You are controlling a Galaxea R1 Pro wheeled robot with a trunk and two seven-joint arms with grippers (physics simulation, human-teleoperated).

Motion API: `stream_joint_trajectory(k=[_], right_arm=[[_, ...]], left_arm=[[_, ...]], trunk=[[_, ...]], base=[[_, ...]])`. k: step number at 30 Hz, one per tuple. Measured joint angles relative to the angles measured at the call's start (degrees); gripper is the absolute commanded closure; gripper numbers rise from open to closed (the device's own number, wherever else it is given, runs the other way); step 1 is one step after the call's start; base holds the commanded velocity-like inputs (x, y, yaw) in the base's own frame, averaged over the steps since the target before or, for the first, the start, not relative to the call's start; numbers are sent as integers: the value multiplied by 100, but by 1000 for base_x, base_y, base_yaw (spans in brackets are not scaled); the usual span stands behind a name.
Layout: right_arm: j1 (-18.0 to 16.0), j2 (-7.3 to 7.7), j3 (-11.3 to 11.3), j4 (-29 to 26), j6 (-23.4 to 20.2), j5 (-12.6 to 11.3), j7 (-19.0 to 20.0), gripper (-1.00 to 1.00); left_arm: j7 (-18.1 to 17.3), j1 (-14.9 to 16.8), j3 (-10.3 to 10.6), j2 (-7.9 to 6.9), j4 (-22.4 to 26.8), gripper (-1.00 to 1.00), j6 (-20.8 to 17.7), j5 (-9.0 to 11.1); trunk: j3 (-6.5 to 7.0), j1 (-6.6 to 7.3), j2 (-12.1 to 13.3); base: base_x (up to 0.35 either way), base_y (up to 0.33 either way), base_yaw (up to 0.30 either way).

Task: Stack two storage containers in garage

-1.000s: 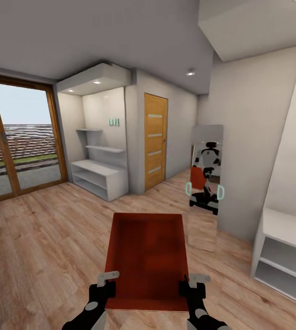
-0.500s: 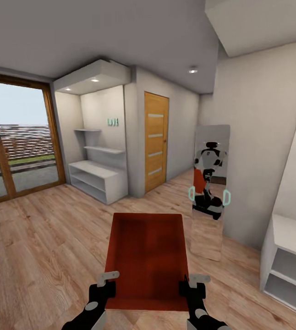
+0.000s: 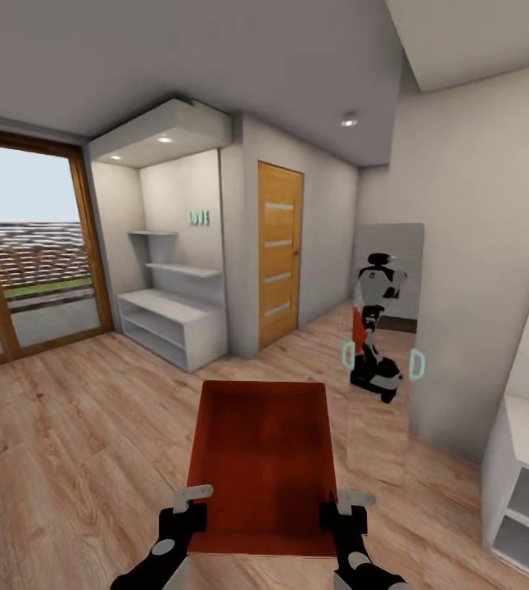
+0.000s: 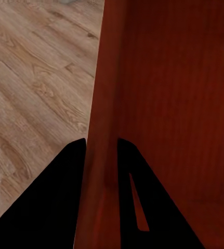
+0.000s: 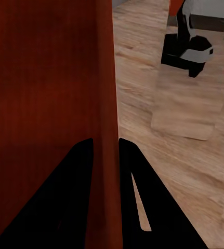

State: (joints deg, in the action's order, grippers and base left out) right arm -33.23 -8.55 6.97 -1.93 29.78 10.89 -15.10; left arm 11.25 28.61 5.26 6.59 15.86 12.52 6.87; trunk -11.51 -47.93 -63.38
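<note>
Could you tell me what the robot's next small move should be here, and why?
Probably keep rolling on toward the garage without loosening either grip. The left gripper and right gripper each pinch a side wall of the storage container, which is carried above the wood-plank floor; no concrete floor is in sight.

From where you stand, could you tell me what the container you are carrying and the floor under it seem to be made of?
The storage container looks like matte orange-red plastic or painted board: flat colour, thin straight walls, faint streaks, no shine. The floor looks like light wood planks or laminate: grain lines and plank seams, a soft satin finish.
</note>
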Motion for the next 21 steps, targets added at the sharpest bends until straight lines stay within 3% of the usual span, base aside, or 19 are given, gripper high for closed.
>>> stream_joint_trajectory(k=[21], right_arm=[[0,8,9,0,2,8,14,100]], left_arm=[[3,-1,-4,6,-1,100,5,3]], trunk=[[0,0,0]], base=[[321,0,0]])
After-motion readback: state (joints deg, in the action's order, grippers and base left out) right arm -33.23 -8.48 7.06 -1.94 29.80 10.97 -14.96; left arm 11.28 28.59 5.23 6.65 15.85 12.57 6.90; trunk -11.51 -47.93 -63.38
